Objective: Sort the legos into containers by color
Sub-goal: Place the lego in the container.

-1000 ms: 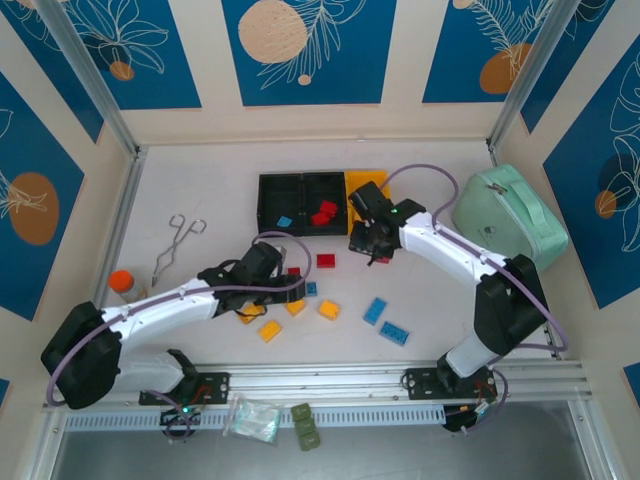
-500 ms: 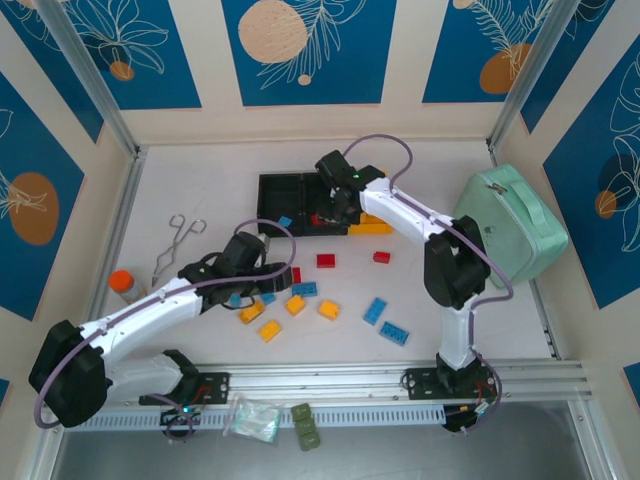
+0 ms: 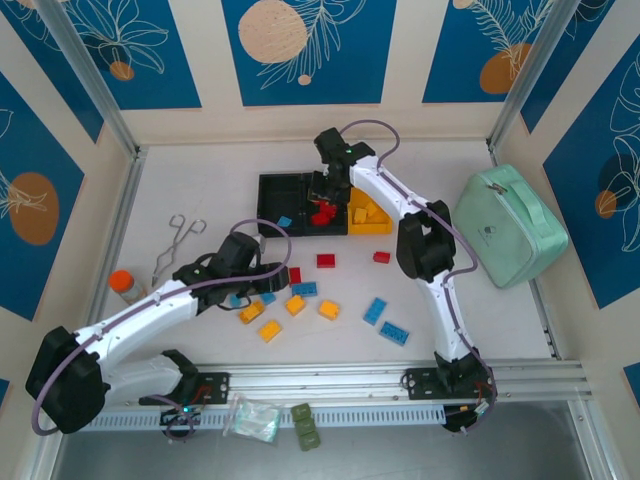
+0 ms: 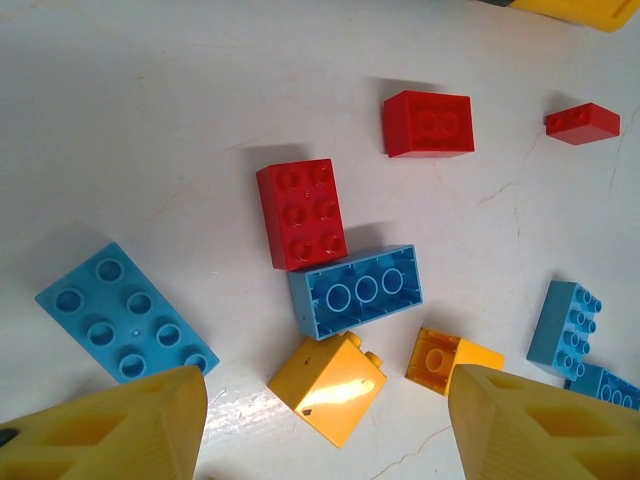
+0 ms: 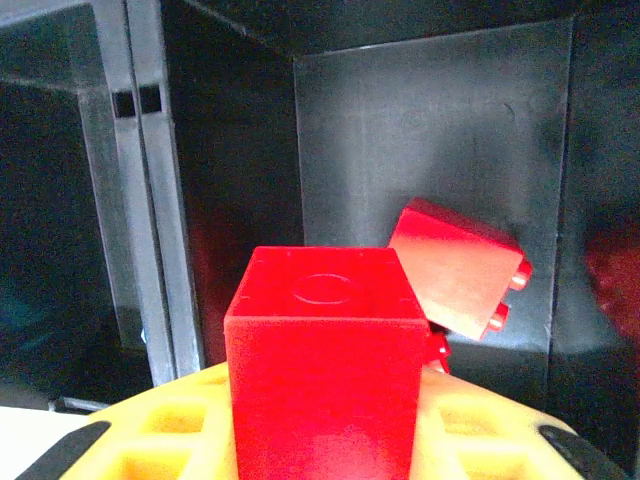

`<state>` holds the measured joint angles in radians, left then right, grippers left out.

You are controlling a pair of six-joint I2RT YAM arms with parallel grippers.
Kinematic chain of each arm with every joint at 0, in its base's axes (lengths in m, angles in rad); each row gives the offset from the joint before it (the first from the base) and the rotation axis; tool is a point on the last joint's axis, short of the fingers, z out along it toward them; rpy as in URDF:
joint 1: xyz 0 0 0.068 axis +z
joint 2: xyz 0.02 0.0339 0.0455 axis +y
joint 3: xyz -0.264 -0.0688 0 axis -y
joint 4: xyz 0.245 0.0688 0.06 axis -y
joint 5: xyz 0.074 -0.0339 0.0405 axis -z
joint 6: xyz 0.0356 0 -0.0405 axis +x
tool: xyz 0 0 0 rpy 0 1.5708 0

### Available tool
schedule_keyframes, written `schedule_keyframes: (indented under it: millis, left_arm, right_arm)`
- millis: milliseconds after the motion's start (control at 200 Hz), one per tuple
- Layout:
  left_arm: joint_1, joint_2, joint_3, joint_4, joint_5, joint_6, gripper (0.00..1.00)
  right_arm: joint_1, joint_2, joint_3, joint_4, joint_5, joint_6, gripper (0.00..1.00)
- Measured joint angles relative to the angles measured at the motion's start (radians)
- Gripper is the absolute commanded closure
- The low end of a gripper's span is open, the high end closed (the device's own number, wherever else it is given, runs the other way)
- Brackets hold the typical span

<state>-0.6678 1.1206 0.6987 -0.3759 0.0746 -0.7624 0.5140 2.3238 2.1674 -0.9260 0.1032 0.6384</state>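
Left gripper (image 4: 330,418), nearest my side of the table (image 3: 470,300), hangs with its yellow fingers (image 4: 120,420) spread wide and nothing between them. Its wrist camera looks down at a slant on loose legos lying close together. A yellow brick (image 4: 328,388) sits right under the gap, with an upturned blue brick (image 4: 357,290) just beyond it. A long red brick (image 4: 302,213) touches that blue one. A flat blue brick (image 4: 125,312) lies to the left, and a second red brick (image 4: 428,124) sits farther off. My worry here is crowding. If the jaws descend without centring on one piece, they could trap two colours at once or shove a neighbour aside.

Farther back, the right arm reaches across to the containers (image 3: 275,178), a joined row of two black bins and one yellow bin (image 3: 375,231). Right gripper (image 3: 328,192) is pinching a square red brick (image 5: 320,350) above the middle black bin (image 3: 338,222). Another red brick (image 5: 455,270) lies tilted on that bin's floor. From above, a lone blue piece (image 3: 284,221) rests in the left black bin (image 3: 265,205).

A divider wall (image 5: 150,200) stands close on the left of the held brick. I judge that a drop from this height could strike the tilted brick and bounce. It might hop the divider into the left black bin or land out on the table. The brick could also cling to one pad as the jaws part and fall off-line.
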Motion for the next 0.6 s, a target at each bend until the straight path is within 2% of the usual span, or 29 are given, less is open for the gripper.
schedule_keyframes:
  millis: [140, 385, 600]
  left_arm:
    - [0.0, 0.0, -0.006, 0.0, 0.002, 0.0, 0.35]
    - [0.0, 0.0, -0.012, 0.0, 0.003, -0.015, 0.35]
    - [0.0, -0.012, -0.018, -0.003, 0.003, -0.018, 0.35]
  right_arm:
    - [-0.003, 0.051, 0.066, -0.019, -0.025, -0.004, 0.64]
    - [-0.003, 0.074, 0.079, -0.041, -0.037, -0.003, 0.52]
    - [-0.001, 0.074, 0.089, -0.048, -0.036, -0.003, 0.52]
